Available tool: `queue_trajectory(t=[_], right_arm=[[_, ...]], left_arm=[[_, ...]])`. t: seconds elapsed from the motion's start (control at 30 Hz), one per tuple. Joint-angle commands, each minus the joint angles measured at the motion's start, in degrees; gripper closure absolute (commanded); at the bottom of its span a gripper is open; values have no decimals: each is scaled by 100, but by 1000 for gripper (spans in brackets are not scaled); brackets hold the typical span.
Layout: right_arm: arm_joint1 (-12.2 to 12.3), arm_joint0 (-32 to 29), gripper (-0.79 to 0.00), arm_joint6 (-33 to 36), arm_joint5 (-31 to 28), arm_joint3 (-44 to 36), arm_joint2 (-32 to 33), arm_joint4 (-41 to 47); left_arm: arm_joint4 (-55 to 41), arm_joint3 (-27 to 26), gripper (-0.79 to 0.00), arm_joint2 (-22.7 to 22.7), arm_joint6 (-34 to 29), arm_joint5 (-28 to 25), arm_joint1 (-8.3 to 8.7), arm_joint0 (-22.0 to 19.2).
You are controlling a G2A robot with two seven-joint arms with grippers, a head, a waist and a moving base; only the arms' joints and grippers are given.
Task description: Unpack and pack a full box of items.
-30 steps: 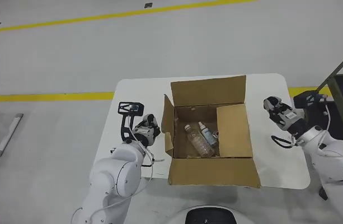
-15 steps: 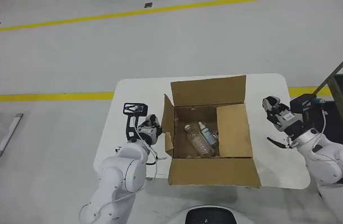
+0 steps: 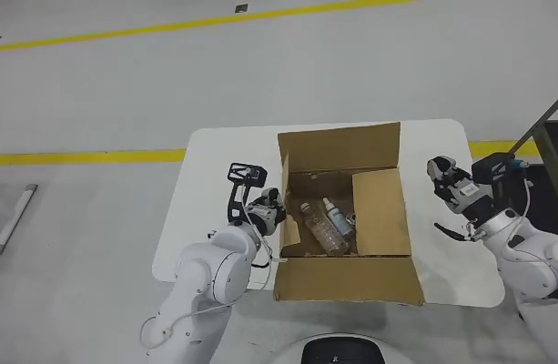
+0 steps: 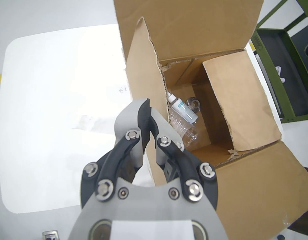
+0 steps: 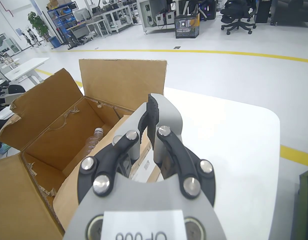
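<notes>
Left gripper (image 4: 147,116), clenched, sits against the box's (image 3: 342,146) left flap (image 4: 144,81). Right gripper (image 5: 151,116), clenched and empty, hangs right of the box. Bottles (image 3: 322,229) lie inside.

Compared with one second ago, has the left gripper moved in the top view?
Yes. The left gripper has shifted sideways toward the cardboard box, which stayed in place.

Bright even light, glare on table (image 4: 51,81), bowed edges
</notes>
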Motion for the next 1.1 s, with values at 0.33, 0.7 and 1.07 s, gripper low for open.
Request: queue_trajectory(t=[0.33, 0.7, 1.07], right_arm=[[-38, 340, 0, -13, 423, 303, -32, 234], [-248, 2271, 0, 182, 1108, 2631, -908, 768], [-541, 3691, 0, 154, -161, 4494, -1785, 1520]], left_arm=[[-851, 867, 0, 618, 107, -752, -129, -429], [-789, 1405, 0, 819, 191, -891, -182, -677], [-881, 1353, 0, 814, 158, -790, -203, -655]])
